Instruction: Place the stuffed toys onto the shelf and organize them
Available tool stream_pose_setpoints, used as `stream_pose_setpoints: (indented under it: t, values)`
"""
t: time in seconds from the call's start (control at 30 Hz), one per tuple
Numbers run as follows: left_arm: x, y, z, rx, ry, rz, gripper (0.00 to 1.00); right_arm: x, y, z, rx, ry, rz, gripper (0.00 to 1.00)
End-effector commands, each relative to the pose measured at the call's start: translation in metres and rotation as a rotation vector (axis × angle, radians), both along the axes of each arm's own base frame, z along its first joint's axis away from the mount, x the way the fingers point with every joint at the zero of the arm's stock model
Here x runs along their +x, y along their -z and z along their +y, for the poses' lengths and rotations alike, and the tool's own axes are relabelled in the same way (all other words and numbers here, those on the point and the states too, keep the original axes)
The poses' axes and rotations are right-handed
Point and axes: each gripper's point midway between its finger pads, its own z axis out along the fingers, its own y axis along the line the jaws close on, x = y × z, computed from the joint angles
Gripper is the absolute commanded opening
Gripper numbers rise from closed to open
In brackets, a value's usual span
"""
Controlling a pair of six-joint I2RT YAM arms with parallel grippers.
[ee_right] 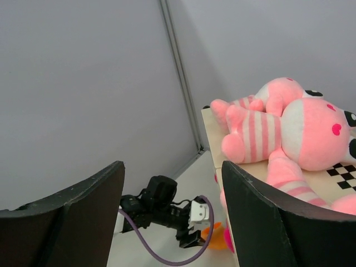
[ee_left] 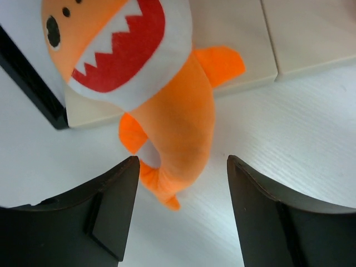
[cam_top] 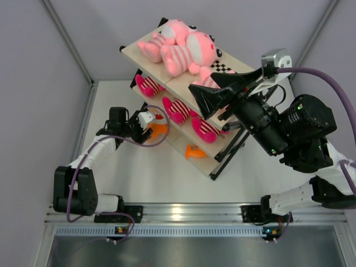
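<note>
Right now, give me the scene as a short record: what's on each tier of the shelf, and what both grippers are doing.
top tier: three large pale-pink striped plush toys lying on the cream-board, black-framed shelf
middle tier: three small hot-pink striped plush toys visible
bottom tier: orange open-mouthed plush toy; second orange plush toy with head over the board, tail on the white table
left gripper: open, that tail between its fingers, not gripped
right gripper: open, empty, raised near the top tier

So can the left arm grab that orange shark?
Probably yes. The left gripper is open, the orange shark has its tail lying between the jaws, and nothing blocks the way.
</note>
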Motion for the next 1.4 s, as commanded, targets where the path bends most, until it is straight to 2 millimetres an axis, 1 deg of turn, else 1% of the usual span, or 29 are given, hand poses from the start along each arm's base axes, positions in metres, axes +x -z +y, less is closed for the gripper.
stream_pose_setpoints:
  t: [0.0, 0.03, 0.07, 0.1, 0.13, 0.17, 0.2, 0.3, 0.33, 0.4, 0.47, 0.57, 0.63, 0.67, 0.7, 0.73, 0.77, 0.8, 0.87, 0.9, 0.93, 0.97, 1.0, 1.03, 1.1, 1.13, 1.17, 1.27, 1.37]
  values:
    - [-0.004, -0.015, 0.026, 0.047, -0.044, -0.031, 0.69, -0.007, -0.012, -0.013, 0.052, -0.012, -0.005, 0.71]
    - [-0.008, -0.006, 0.035, 0.067, -0.061, -0.017, 0.69, -0.007, -0.012, -0.012, 0.049, -0.012, -0.005, 0.71]
    - [-0.007, -0.004, 0.052, 0.092, -0.107, -0.025, 0.70, -0.007, -0.011, -0.013, 0.047, -0.009, -0.006, 0.71]
    - [-0.008, 0.000, 0.059, 0.124, -0.103, -0.033, 0.71, -0.007, -0.010, -0.012, 0.042, -0.008, -0.006, 0.71]
    - [-0.013, 0.012, 0.062, 0.144, -0.101, -0.013, 0.72, -0.007, -0.009, -0.013, 0.036, -0.007, -0.007, 0.71]
    - [-0.014, 0.022, 0.075, 0.169, -0.128, 0.008, 0.73, -0.007, -0.008, -0.012, 0.035, -0.007, -0.006, 0.71]
    - [-0.016, 0.030, 0.077, 0.189, -0.109, 0.019, 0.73, -0.007, -0.008, -0.013, 0.035, -0.007, -0.006, 0.71]
    - [-0.019, 0.053, 0.075, 0.194, -0.089, 0.084, 0.74, -0.008, -0.006, -0.018, 0.041, -0.008, -0.007, 0.71]
    - [-0.019, 0.057, 0.074, 0.191, -0.082, 0.096, 0.74, -0.008, -0.007, -0.019, 0.052, -0.008, -0.004, 0.71]
    - [-0.020, 0.062, 0.070, 0.178, -0.059, 0.110, 0.79, -0.008, -0.005, -0.023, 0.055, -0.006, -0.001, 0.71]
    - [-0.018, 0.062, 0.067, 0.168, -0.048, 0.101, 0.80, -0.007, -0.003, -0.027, 0.059, 0.006, 0.005, 0.71]
    - [-0.011, 0.064, 0.064, 0.161, -0.045, 0.081, 0.80, -0.007, -0.001, -0.029, 0.058, 0.011, 0.010, 0.71]
    - [-0.008, 0.073, 0.066, 0.170, -0.069, 0.097, 0.80, -0.006, 0.001, -0.030, 0.055, 0.017, 0.012, 0.71]
    - [-0.004, 0.073, 0.068, 0.174, -0.081, 0.084, 0.79, -0.006, 0.000, -0.032, 0.059, 0.021, 0.011, 0.71]
    - [-0.004, 0.076, 0.066, 0.173, -0.084, 0.093, 0.78, -0.005, 0.001, -0.032, 0.058, 0.024, 0.013, 0.71]
    - [-0.004, 0.079, 0.059, 0.180, -0.067, 0.093, 0.77, -0.004, 0.002, -0.032, 0.054, 0.032, 0.014, 0.71]
    - [-0.004, 0.083, 0.054, 0.182, -0.058, 0.103, 0.75, -0.004, 0.002, -0.033, 0.056, 0.032, 0.014, 0.71]
    - [-0.003, 0.084, 0.053, 0.179, -0.059, 0.107, 0.68, -0.004, 0.002, -0.033, 0.055, 0.032, 0.014, 0.71]
    - [-0.002, 0.091, 0.053, 0.186, -0.068, 0.126, 0.58, -0.005, 0.001, -0.035, 0.058, 0.033, 0.015, 0.71]
    - [0.002, 0.091, 0.053, 0.187, -0.076, 0.116, 0.54, -0.005, 0.001, -0.035, 0.058, 0.033, 0.015, 0.70]
    - [0.003, 0.092, 0.055, 0.191, -0.082, 0.115, 0.45, -0.005, 0.001, -0.035, 0.057, 0.033, 0.015, 0.70]
    - [0.002, 0.092, 0.055, 0.191, -0.083, 0.117, 0.41, -0.005, 0.000, -0.036, 0.059, 0.034, 0.015, 0.71]
    - [0.003, 0.091, 0.055, 0.189, -0.084, 0.113, 0.37, -0.005, 0.000, -0.036, 0.058, 0.037, 0.015, 0.70]
    - [0.003, 0.090, 0.054, 0.185, -0.083, 0.113, 0.27, -0.005, 0.001, -0.035, 0.056, 0.034, 0.014, 0.71]
    - [0.002, 0.083, 0.050, 0.170, -0.069, 0.093, 0.17, -0.005, 0.000, -0.036, 0.056, 0.038, 0.015, 0.71]
    - [0.003, 0.079, 0.049, 0.163, -0.063, 0.080, 0.06, -0.005, 0.001, -0.036, 0.056, 0.040, 0.016, 0.70]
    - [0.003, 0.077, 0.048, 0.158, -0.062, 0.072, 0.00, -0.004, 0.000, -0.037, 0.058, 0.042, 0.016, 0.71]
    - [0.012, 0.059, 0.046, 0.132, -0.078, 0.007, 0.00, -0.005, 0.000, -0.038, 0.059, 0.042, 0.017, 0.70]
    - [0.017, 0.052, 0.044, 0.116, -0.079, -0.010, 0.00, -0.006, -0.001, -0.038, 0.062, 0.039, 0.018, 0.70]
